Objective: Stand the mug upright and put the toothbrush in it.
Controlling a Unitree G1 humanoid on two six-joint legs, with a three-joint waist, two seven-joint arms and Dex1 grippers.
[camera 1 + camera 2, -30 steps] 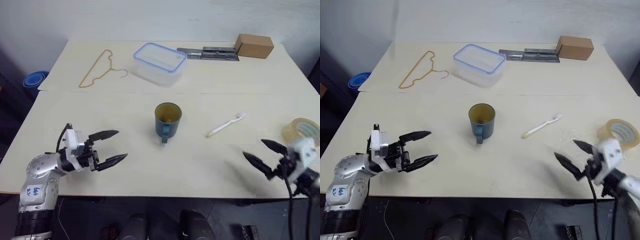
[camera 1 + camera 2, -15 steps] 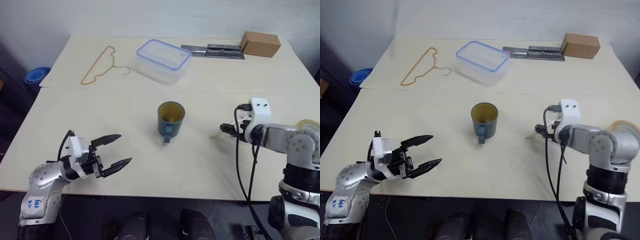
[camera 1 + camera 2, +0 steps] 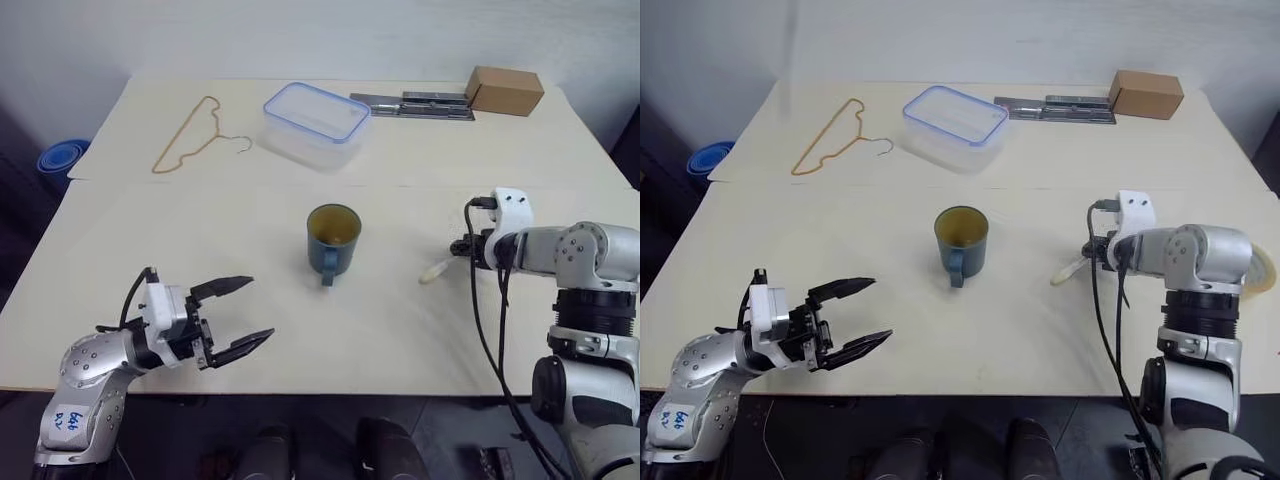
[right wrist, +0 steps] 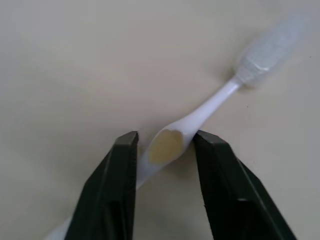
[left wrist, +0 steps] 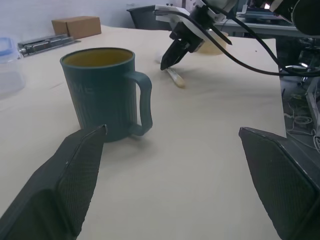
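Centre of the frame, head view: mug (image 3: 333,238), dark teal, already upright on the table (image 3: 400,330), mouth open to the ceiling, handle turned toward the lower edge of the frame. Judged ready to receive; the standing step looks done.

Right of centre: toothbrush (image 4: 200,125), white, lying flat on the table, well apart from the mug. My right gripper (image 4: 165,150) comes down on it steeply. Its jaws straddle the handle at the thumb pad, one finger on each side, close against the plastic; whether they are fully clamped I cannot tell. The bristle head lies clear beyond them. Taking the handle there should let the brush swing upright and drop into the mug, either end first.

Lower left of the frame: my left gripper (image 3: 232,316), jaws spread wide, holding nothing, pointing across the table toward the mug. Judged to be standing by in case the mug needs steadying.

Upper frame, not of the task: clear box with blue rim (image 3: 316,123), wire hanger (image 3: 190,137), cardboard box (image 3: 505,90).
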